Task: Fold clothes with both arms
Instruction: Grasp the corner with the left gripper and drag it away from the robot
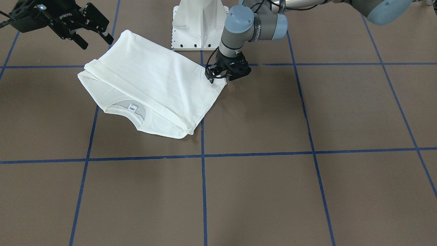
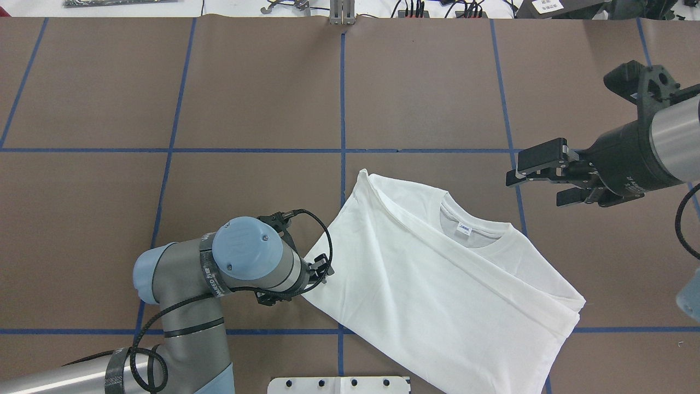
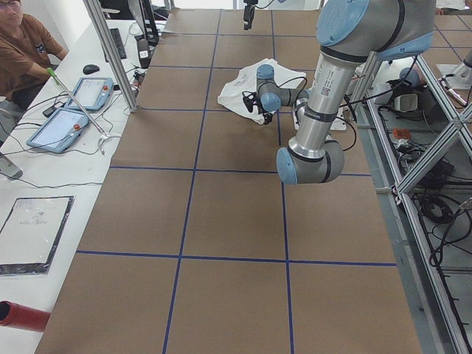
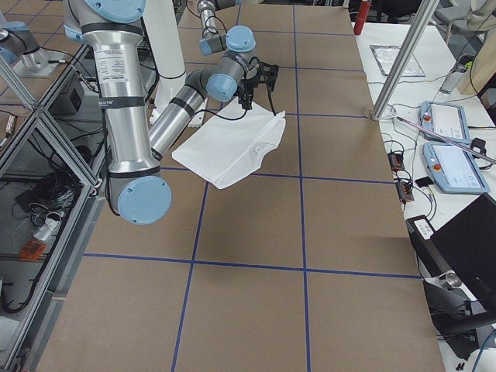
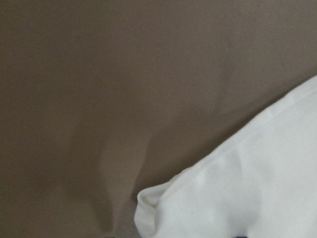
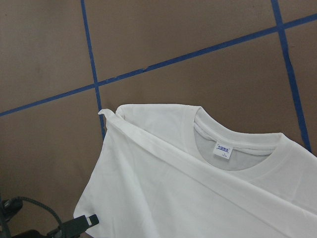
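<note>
The white shirt lies folded on the brown table, collar and small label facing up; small printed text shows on the label. It also shows in the overhead view and the right wrist view. My left gripper is low at the shirt's corner nearest the pedestal, also seen from overhead. It looks open. In the left wrist view that corner lies loose on the table. My right gripper is open and empty, raised beside the shirt's collar end.
The white pedestal base stands just behind the shirt. Blue tape lines cross the table. A side table with tablets and a seated person lies beyond the far edge.
</note>
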Available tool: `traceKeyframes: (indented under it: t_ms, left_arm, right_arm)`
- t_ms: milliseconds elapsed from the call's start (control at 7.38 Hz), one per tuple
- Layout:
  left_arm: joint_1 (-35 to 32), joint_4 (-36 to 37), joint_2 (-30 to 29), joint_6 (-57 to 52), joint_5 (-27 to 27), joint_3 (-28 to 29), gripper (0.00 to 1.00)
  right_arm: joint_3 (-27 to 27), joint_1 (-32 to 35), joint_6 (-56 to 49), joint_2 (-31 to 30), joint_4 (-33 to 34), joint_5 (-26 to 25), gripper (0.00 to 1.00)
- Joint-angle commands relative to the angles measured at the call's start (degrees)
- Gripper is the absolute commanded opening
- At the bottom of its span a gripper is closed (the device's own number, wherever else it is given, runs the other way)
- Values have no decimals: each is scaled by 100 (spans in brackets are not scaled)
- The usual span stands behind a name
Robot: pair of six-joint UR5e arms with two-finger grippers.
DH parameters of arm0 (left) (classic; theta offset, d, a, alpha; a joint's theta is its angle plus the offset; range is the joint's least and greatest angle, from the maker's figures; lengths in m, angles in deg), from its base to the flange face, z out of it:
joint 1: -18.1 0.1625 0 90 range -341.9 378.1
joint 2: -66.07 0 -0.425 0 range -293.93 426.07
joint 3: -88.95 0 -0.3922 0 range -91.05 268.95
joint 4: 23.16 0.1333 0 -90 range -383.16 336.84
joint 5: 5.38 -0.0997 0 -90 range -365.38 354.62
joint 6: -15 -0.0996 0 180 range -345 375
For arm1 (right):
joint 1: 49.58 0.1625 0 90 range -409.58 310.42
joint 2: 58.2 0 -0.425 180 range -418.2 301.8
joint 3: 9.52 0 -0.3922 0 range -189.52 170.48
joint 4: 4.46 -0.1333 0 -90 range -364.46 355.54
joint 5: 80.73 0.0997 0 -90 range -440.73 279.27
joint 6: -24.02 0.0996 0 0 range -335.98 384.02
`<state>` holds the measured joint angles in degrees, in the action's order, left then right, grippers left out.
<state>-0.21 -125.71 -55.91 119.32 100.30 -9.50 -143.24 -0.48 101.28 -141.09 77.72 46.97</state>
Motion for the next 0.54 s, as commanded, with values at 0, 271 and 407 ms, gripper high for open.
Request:
traceKeyframes:
  t_ms: [0, 271, 407]
  left_arm:
    - [-94, 24, -9, -8, -66, 19, 15]
    - [-112, 51, -44, -25, -40, -60, 0]
    - [-121, 42, -62, -26, -13, -95, 0]
  right_arm:
    - [4, 11, 0, -26, 0, 9, 100]
    - [-4, 11, 0, -35, 0, 18, 100]
    - [4, 20, 0, -43, 9, 18, 100]
